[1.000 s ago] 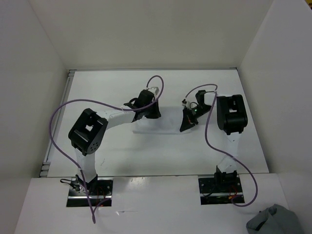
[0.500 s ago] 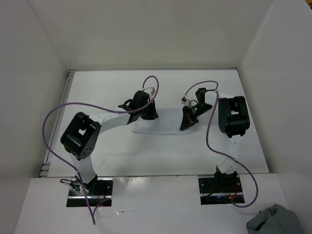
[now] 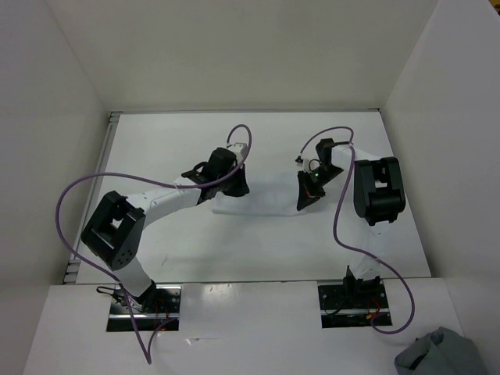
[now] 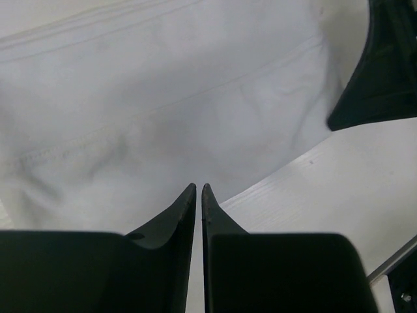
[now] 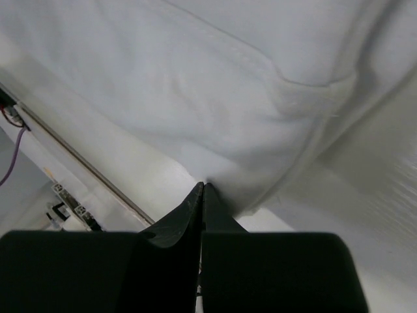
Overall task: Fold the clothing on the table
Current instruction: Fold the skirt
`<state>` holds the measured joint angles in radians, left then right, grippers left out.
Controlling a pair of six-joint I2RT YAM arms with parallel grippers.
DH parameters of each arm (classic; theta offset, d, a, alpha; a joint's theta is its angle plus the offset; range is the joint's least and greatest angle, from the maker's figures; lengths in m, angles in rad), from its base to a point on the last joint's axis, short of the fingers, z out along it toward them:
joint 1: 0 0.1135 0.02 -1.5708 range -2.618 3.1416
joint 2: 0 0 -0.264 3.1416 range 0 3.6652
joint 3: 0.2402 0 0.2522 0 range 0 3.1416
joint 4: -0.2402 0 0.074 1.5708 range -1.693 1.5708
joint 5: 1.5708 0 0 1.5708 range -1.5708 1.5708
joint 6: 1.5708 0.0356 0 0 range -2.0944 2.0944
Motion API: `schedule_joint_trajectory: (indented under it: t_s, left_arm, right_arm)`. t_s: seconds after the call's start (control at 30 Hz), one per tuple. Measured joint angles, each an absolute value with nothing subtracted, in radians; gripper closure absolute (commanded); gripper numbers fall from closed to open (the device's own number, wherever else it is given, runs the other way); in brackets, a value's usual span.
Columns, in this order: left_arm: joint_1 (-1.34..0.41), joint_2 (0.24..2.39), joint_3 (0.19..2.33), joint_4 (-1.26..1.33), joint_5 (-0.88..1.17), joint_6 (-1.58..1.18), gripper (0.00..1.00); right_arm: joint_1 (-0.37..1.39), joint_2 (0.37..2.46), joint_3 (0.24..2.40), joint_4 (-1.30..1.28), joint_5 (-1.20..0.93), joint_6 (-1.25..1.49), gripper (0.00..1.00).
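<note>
Right pincer (image 5: 202,186) shut at the clothing without pinching it, left pincer (image 4: 199,188) nearly shut in the air above it.

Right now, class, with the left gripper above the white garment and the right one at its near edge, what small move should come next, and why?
Probably move the left gripper to the clothing's left end and open it there. The right gripper looks shut with no fabric between its fingers, and the left jaws are well above the cloth and hold nothing.
</note>
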<state>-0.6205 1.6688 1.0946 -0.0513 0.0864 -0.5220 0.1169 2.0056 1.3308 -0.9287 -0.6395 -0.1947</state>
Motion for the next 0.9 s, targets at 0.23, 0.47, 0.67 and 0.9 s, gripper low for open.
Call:
schedule_joint_trajectory:
  t_s: [0.23, 0.47, 0.67, 0.9]
  left_arm:
    - [-0.598, 1.665, 1.062, -0.111, 0.020, -0.527, 0.88]
    - [-0.573, 1.712, 1.030, -0.159, -0.054, -0.532, 0.88]
    - [-0.558, 1.785, 1.040, -0.179, -0.083, -0.569, 0.88]
    - [-0.545, 1.797, 1.054, -0.192, -0.127, -0.633, 0.88]
  right_arm:
    - [0.107, 2.053, 1.328, -0.925, -0.572, -0.144, 1.00]
    - [0.104, 2.053, 1.327, -0.922, -0.563, -0.113, 1.00]
    - [0.104, 2.052, 1.327, -0.920, -0.561, -0.102, 1.00]
    - [0.102, 2.052, 1.320, -0.913, -0.562, -0.090, 1.00]
